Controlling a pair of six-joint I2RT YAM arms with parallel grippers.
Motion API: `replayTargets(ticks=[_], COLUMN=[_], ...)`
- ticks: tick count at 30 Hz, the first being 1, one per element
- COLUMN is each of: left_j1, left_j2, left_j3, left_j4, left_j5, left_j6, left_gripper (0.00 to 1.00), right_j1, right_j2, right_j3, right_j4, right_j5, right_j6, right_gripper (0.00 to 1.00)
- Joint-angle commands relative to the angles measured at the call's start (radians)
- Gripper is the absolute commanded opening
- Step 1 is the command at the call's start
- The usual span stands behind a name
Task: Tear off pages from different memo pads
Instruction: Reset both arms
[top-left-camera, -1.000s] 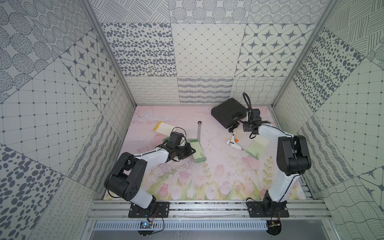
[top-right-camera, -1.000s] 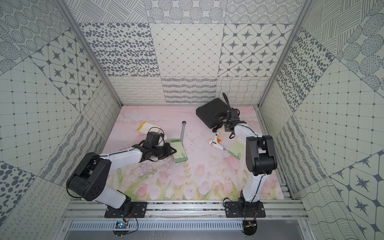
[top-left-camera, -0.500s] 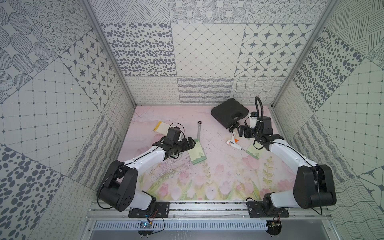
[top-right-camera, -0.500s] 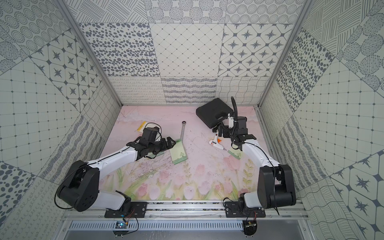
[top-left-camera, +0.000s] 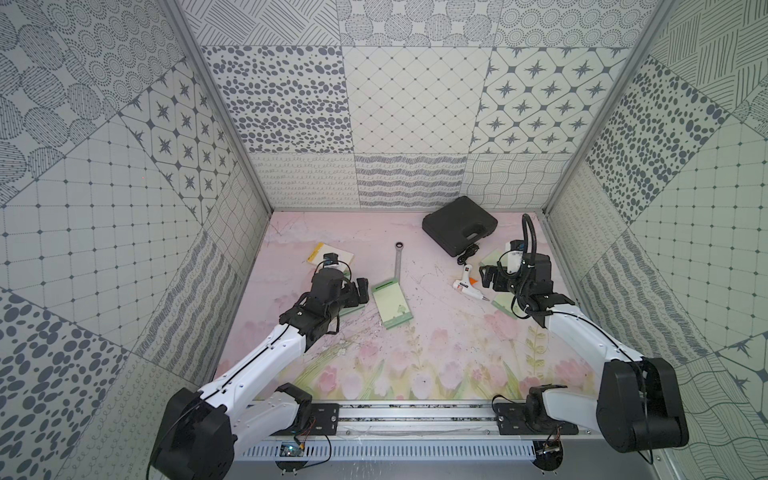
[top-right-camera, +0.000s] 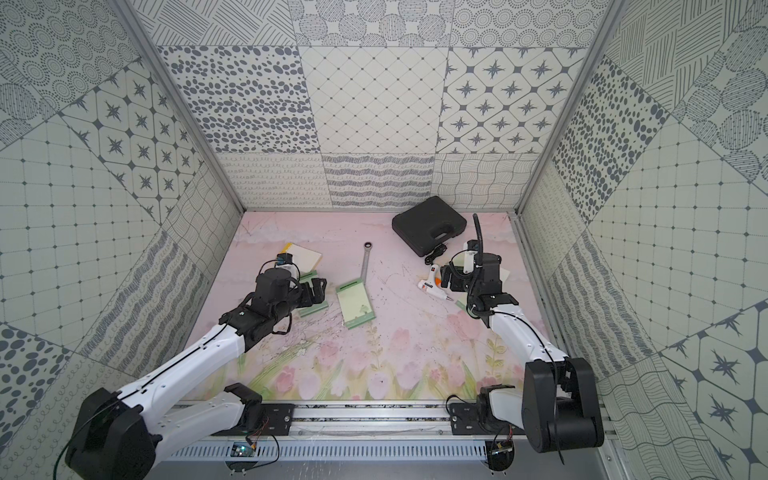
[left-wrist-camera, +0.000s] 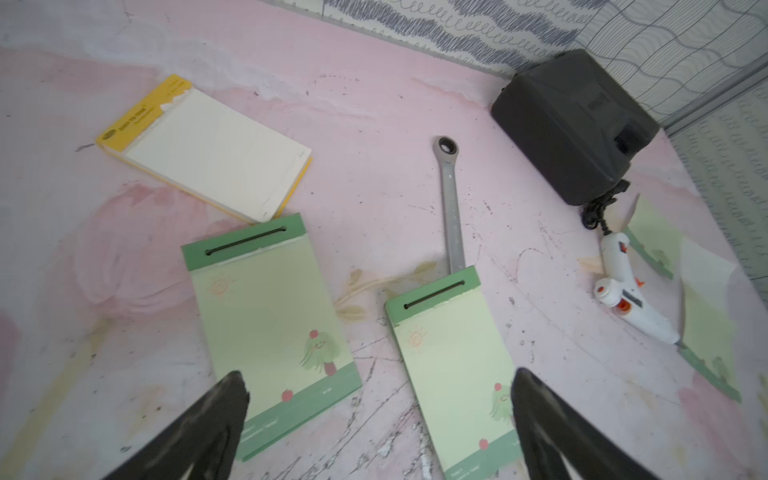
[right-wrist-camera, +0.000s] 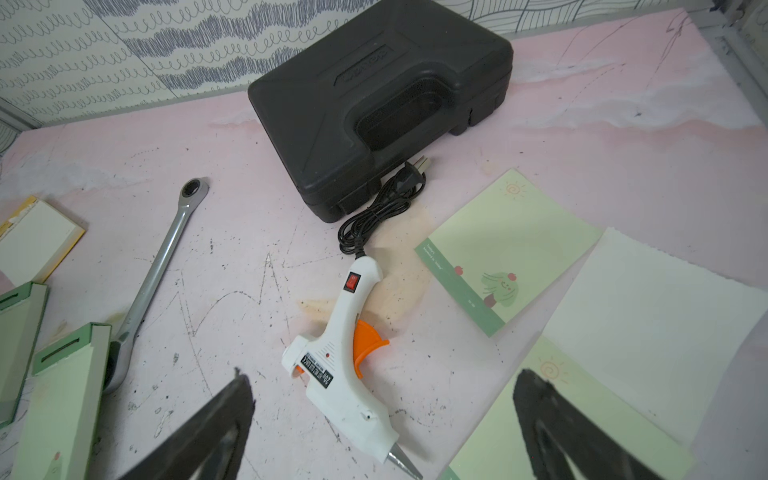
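A: Near edge first?
B: Bottom of both top views: bare floral mat (top-left-camera: 415, 365) ahead of the rail (top-left-camera: 415, 419), plenty of room.
A: Left side?
B: The left gripper (left-wrist-camera: 380, 380): jaws wide apart, nothing held, above the left green pad (left-wrist-camera: 270, 328), left of centre. Top views hide most of that pad under the left arm (top-left-camera: 291, 345). The centre green pad (top-left-camera: 392, 305) is fully seen, mid-frame.
A: Right?
B: The right gripper (right-wrist-camera: 385, 378) is also spread, empty, by the glue gun (top-left-camera: 469, 286). Loose sheets mid-right, close to the right wall (top-left-camera: 582, 270): far green page (right-wrist-camera: 507, 249), cream page (right-wrist-camera: 656, 332), near green page (right-wrist-camera: 606, 403). Last one cut off by gripper + frame edge; top views barely show any.
A: Further back?
B: Then the cream pad (top-right-camera: 305, 258), upper left of the mat, corner covered by the arm. A wrench (top-left-camera: 397, 262) runs back from the centre pad's band; touching or under it, can't tell. A black case (top-left-camera: 459, 224) at the back wall (top-left-camera: 374, 183), gun's cord (right-wrist-camera: 382, 208) against it.
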Motion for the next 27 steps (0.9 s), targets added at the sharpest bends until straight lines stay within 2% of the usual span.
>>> replayTargets(ticks=[1,4,7,9,12,16,18,21,23,25,27], left_j1=[0.041,0.114,0.166,0.207,0.276,0.301,0.32,0.325,0.326,0.329,0.327], left_j2=[-0.11,-0.111,-0.054,0.035,0.212,0.403,0.481,0.613,0.548,0.584,0.563], left_j3=[-0.137,-0.208,-0.295,-0.348,-0.369,-0.355,-0.333,-0.331,-0.302,-0.288,-0.268], left_j4=[0.2,0.307,0.521,0.706,0.915,1.161,1.172,1.316,1.154,1.186,1.119], left_j5=[-0.285,-0.257,-0.216,-0.172,-0.096,-0.059,-0.043,-0.021,-0.009,-0.001,-0.003], left_j6=[0.252,0.319,0.379,0.402,0.393,0.451,0.427,0.458,0.424,0.454,0.438], left_gripper=[1.0,1.0,1.0,1.0,1.0,1.0,1.0,1.0,1.0,1.0,1.0], right_j1=[-0.016,-0.034,-0.036,-0.038,-0.038,-0.037,-0.038,-0.039,-0.038,-0.042,-0.044], right_j2=[-0.011,0.024,0.042,0.061,0.105,0.145,0.172,0.237,0.286,0.315,0.304], right_j3=[-0.066,-0.075,-0.1,-0.16,-0.16,-0.218,-0.25,-0.232,-0.232,-0.249,-0.237], right_j4=[0.21,0.253,0.357,0.462,0.482,0.634,0.728,0.746,0.788,0.85,0.807], right_j5=[0.013,-0.01,0.041,0.067,0.076,0.09,0.075,0.076,0.095,0.121,0.12], right_j6=[-0.024,-0.032,-0.052,-0.087,-0.115,-0.149,-0.177,-0.181,-0.173,-0.157,-0.156], right_gripper=[0.99,0.99,0.99,0.99,0.99,0.99,0.99,0.99,0.99,0.99,0.99])
